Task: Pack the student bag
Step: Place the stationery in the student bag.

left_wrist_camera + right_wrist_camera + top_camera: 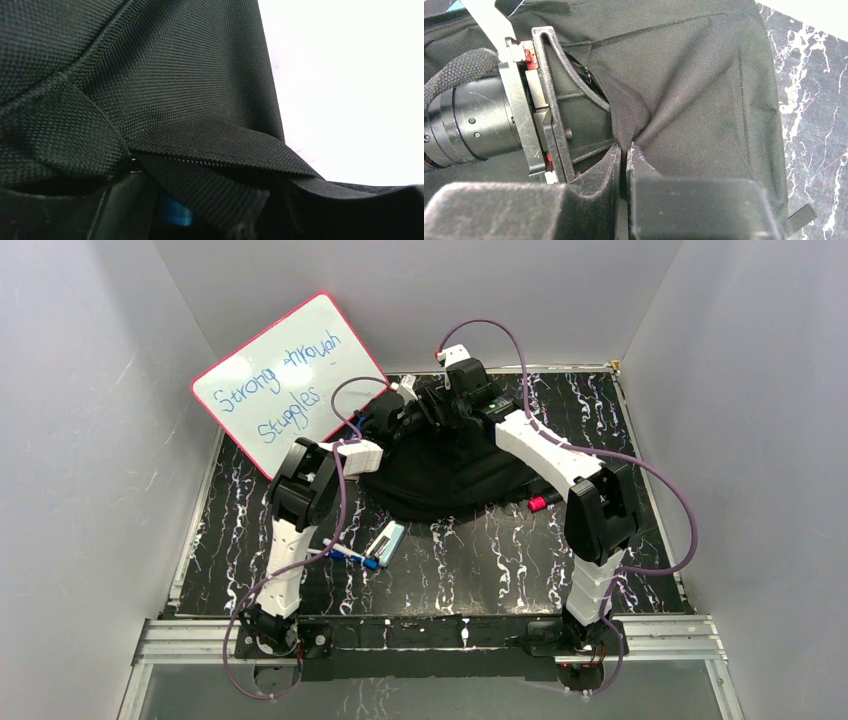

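Whiteboard is propped just to the left of the left gripper. That gripper is pressed to the left edge of the student bag. How wide its jaws stand cannot be told, as its own view is filled with black fabric. The bag is slumped on the table under both jaws, and its contents are hidden. A blue pen and a pale case are seen outside the bag, nearer than the left jaws. The right gripper is almost closed, with a fold of bag fabric pinched in it.
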